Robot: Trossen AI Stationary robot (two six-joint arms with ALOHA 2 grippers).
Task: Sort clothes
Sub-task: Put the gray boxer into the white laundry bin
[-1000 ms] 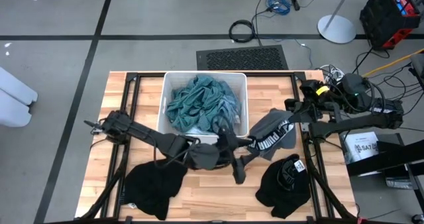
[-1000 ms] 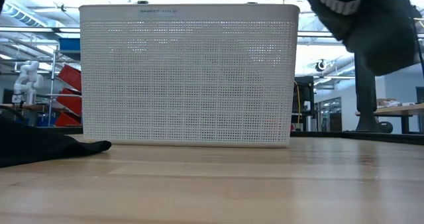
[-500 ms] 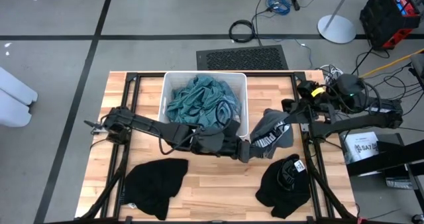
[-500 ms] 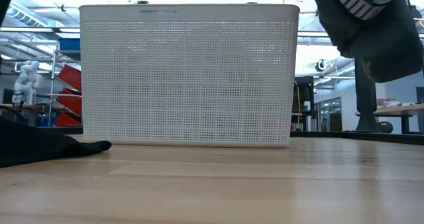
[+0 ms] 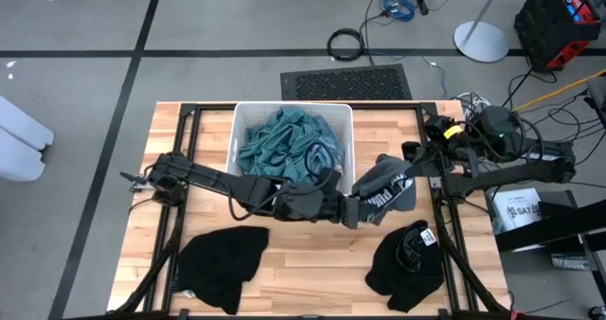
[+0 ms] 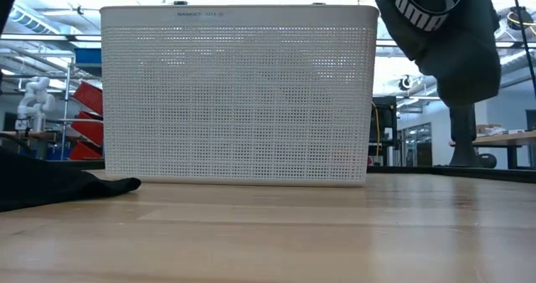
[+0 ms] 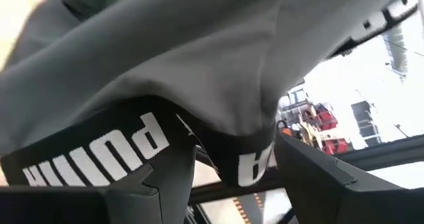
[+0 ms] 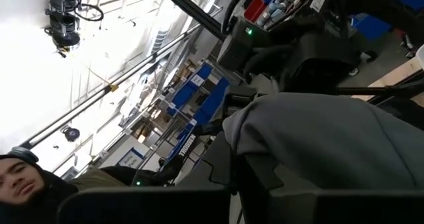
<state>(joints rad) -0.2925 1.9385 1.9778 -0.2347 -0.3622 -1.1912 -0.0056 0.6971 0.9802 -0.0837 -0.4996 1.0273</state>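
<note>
From above, you see both arms meeting at the grey shorts (image 5: 386,189), which hang in the air just right of the bin (image 5: 237,131). The left gripper (image 5: 352,209) is at their waistband and the right gripper (image 5: 409,162) holds their leg end. The bin is full of teal and striped clothes (image 5: 284,145). Two black piles lie on the table (image 5: 312,268), one at front left (image 5: 222,261) and one at front right (image 5: 405,258). So I think the sorting is partly done, and much is left in the bin.

At table height, the shorts (image 6: 444,32) hang clear of the wood, beside the bin (image 6: 239,99).

In the left wrist view, the fingers (image 7: 152,184) are part open around the waistband (image 7: 99,148).

In the right wrist view, grey cloth (image 8: 331,144) covers the gripper; you can see it is pinched there. A person shows in the corner.
</note>
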